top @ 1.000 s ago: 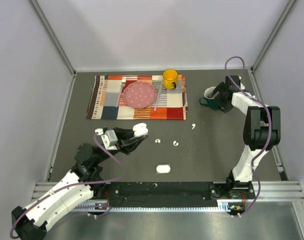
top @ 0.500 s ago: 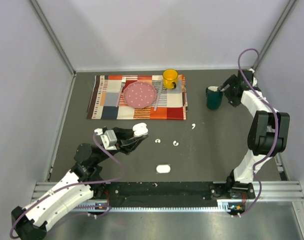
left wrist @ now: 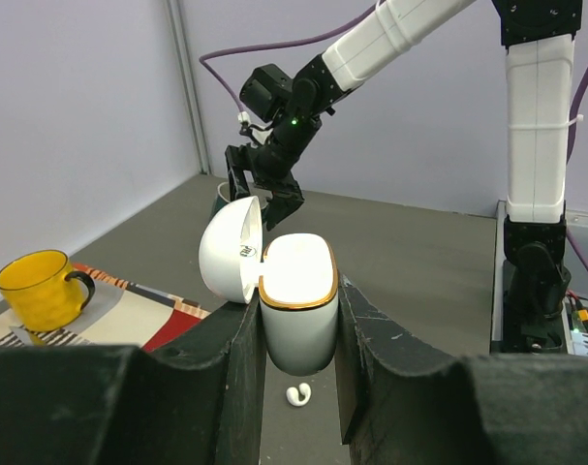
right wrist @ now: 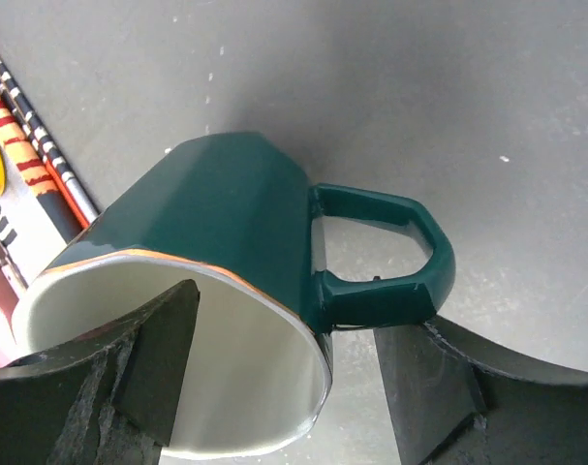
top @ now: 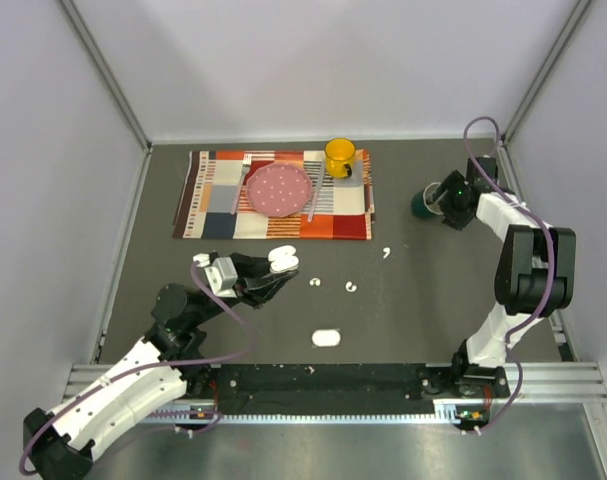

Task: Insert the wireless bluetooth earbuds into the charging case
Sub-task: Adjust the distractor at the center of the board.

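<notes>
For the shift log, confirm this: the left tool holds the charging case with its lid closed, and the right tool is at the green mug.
Wrong on the lid: it is open, flipped back, as the left wrist view shows. The left tool does hold the charging case, and the right tool is at the green mug.

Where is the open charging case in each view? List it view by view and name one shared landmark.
Top external: open charging case, left of centre, held by the left gripper.
Left wrist: open charging case at centre of frame, lid swung left, clamped between the fingers.
Right wrist: not in it.
Shared landmark: the striped placemat, in all three views.
</notes>
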Tool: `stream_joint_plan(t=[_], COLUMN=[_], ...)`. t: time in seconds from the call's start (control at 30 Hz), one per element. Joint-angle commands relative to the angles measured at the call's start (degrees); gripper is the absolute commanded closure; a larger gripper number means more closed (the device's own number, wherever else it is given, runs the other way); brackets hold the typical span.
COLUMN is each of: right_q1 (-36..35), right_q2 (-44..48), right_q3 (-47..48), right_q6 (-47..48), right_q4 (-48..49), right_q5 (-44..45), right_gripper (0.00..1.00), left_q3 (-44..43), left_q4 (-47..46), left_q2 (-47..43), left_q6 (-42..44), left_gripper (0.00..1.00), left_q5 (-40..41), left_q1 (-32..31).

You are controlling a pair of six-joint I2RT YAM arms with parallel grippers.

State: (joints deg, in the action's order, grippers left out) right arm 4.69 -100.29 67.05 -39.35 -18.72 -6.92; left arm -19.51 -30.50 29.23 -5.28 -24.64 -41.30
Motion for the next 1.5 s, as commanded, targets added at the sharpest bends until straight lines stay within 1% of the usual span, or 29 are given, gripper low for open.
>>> stream_joint_plan(t=[0.0,0.13,0.27,0.47,0.63,0.87,1.0,1.13,1.27,1.4,1.47], right_q1=[-1.26,-1.79,-2.05,-2.93,-3.55,-3.63,-3.63,-3.72,-3.63,-4.42,-6.97], right_q2=[1.86,-0.25,-3.41,-5.97,-6.15,-5.27,-2.38,1.49,5.54,11.95,15.89], right_q3=[0.8,4.14,10.63,15.47,17.24,16.36,16.71,17.85,17.77,14.79,11.19], right_q6=[1.21,1.47,2.26,3.49,4.02,4.63,6.48,9.11,11.4,12.46,12.28], right_q4=[2.64,1.94,-0.7,-2.46,-3.43,-4.13,-4.04,-4.13,-5.01,-5.8,-6.24], right_q5=[-1.17,-0.29,0.15,-0.47,-1.17,-0.2,-0.64,0.23,1.38,2.17,2.7], right_gripper=[0.28,0.27,0.25,0.22,0.21,0.21,0.18,0.12,0.11,0.11,0.11], left_q3=[-1.67,-1.5,-1.32,-1.32,-1.41,-1.32,-1.32,-1.5,-1.76,-1.76,-1.76], left_q4=[-4.13,-3.43,-2.9,-2.72,-2.81,-3.07,-2.98,-3.07,-3.16,-2.98,-2.81], left_q2=[0.03,-1.02,-1.72,-1.9,-1.29,-1.02,-1.37,-1.11,-0.58,-0.49,-0.76], left_q6=[-1.05,-0.79,-0.61,-0.35,-0.17,-0.35,-0.17,-0.08,-0.26,-0.35,-0.26], left_gripper=[1.0,1.0,1.0,1.0,1.0,1.0,1.0,1.0,1.0,1.0,1.0], left_q5=[-0.93,-0.49,-0.05,0.3,-0.05,-0.23,-0.05,-0.14,-0.49,-0.41,-0.49], left_q1=[-0.1,-0.18,-0.18,-0.18,-0.1,-0.18,-0.1,-0.19,-0.1,-0.1,-0.19])
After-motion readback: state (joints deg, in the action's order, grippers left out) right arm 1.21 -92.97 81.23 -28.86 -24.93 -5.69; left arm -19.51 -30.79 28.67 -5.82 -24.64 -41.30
